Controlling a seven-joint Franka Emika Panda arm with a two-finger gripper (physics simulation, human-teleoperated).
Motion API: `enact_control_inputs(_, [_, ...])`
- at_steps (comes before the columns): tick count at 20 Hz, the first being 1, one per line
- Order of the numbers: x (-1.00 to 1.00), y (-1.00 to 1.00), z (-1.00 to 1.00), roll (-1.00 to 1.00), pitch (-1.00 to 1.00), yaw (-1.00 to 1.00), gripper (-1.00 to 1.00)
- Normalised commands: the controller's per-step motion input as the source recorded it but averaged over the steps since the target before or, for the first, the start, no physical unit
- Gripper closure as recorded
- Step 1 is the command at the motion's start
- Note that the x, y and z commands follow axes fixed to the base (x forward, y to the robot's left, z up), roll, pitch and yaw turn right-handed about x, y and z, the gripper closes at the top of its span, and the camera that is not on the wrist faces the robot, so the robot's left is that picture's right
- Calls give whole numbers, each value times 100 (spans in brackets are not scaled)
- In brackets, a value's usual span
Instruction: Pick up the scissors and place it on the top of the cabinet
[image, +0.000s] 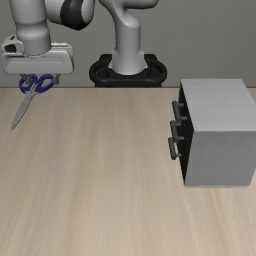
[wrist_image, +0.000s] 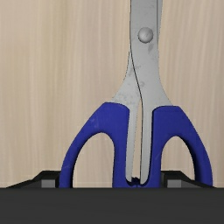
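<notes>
Near table's (image: 100, 190) far edge, gripper (image: 38, 76) held scissors (image: 30, 92) by the handles; step wanted centred clamp, level lift toward cabinet (image: 215, 130) top.

Wide table (image: 100, 170) between scissors (image: 36, 86) and cabinet (image: 218, 130), drawer handles (image: 175, 128) protruding

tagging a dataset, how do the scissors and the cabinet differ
The scissors have blue handles and silvery blades; the cabinet is plain grey. The scissors are small and flat, the cabinet a far bulkier box. The scissors are under the gripper at the exterior view's left; the cabinet stands apart at its right. Only the cabinet is on the wooden table.
</notes>
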Motion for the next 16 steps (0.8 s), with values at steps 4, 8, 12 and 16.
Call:
enact_control_inputs(4, [0, 0, 100, 0, 0, 0, 100])
enact_control_inputs(8, [0, 25, 75, 0, 0, 0, 100])
enact_control_inputs(12, [0, 100, 0, 0, 0, 0, 100])
enact_control_inputs(16, [0, 100, 0, 0, 0, 0, 100])
